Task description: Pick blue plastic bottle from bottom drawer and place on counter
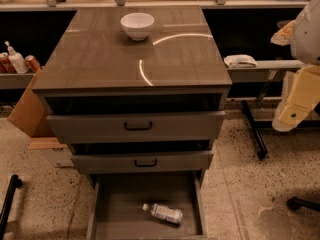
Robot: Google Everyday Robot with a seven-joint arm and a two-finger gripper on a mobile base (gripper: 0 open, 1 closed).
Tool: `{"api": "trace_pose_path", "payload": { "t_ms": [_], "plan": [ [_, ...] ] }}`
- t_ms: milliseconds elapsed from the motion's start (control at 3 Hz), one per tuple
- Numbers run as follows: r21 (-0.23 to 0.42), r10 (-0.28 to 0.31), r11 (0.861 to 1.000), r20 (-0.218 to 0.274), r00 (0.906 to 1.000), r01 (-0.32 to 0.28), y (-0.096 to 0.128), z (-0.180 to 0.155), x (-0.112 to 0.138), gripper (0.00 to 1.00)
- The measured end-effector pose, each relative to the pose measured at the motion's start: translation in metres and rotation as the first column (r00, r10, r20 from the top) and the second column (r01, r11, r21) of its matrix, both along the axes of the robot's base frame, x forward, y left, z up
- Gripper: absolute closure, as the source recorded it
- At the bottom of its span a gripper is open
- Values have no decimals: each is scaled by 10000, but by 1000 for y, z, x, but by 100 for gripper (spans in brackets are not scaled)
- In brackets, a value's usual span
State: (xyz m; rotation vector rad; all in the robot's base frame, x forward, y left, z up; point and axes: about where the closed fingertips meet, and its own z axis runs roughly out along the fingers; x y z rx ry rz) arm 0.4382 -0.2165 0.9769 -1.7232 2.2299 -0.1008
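Observation:
The blue plastic bottle [164,213] lies on its side on the floor of the open bottom drawer [120,199], white cap pointing left. The counter [100,54] is the glossy grey-brown top of the cabinet, with curved light reflections. My arm and gripper [296,104] hang at the right edge of the view, to the right of the cabinet higher than the counter top. The gripper is far from the bottle and touches nothing.
A white bowl [137,25] stands at the back of the counter. Two upper drawer fronts with black handles [138,126] stand partly pulled out above the bottom drawer. A cardboard box [27,109] leans at the left. A pump-top bottle [16,59] and cans sit on a left shelf.

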Motion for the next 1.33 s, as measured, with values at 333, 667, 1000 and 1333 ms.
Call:
{"api": "trace_pose_path", "payload": {
  "t_ms": [333,667,1000,1333],
  "plan": [
    [4,0,10000,0,10000,0,0,0,0,0],
    [738,43,9973,-37,10000,-40,3,-20,-7,0],
    [1969,203,9803,-117,9997,-176,22,-68,-21,0],
    [3297,472,9433,-195,9987,-382,50,-121,-33,0]
  ]
}}
